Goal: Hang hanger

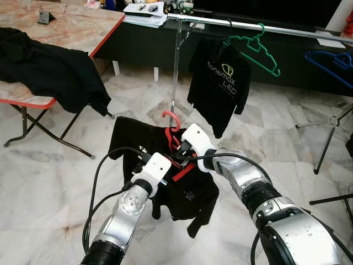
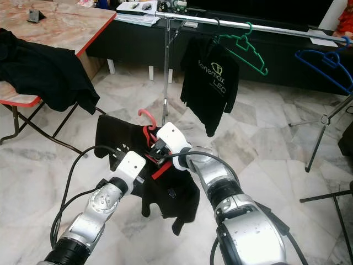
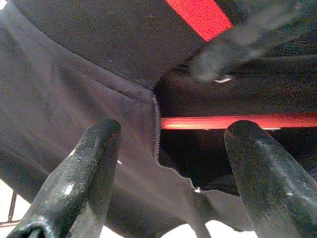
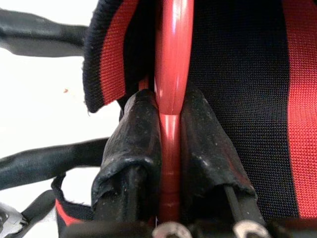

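A red hanger (image 1: 171, 118) carries a black shirt (image 1: 194, 194) with red stripes, held up in front of me above the floor. My right gripper (image 4: 171, 106) is shut on the hanger's red neck (image 4: 173, 49), just below the hook. My left gripper (image 3: 168, 131) is open at the shirt's collar. Its fingers (image 3: 91, 163) straddle black fabric, and the hanger's red bar (image 3: 237, 121) lies just beyond the tips. The clothes rail (image 1: 220, 23) runs across the back, beyond and above the hanger.
On the rail hang a black printed shirt (image 1: 219, 88), a bare green hanger (image 1: 257, 47) and a blue hanger (image 1: 331, 62). A folding table (image 1: 66, 27) with dark clothes (image 1: 49, 72) stands at the left. A tripod stand (image 1: 331, 126) is at the right.
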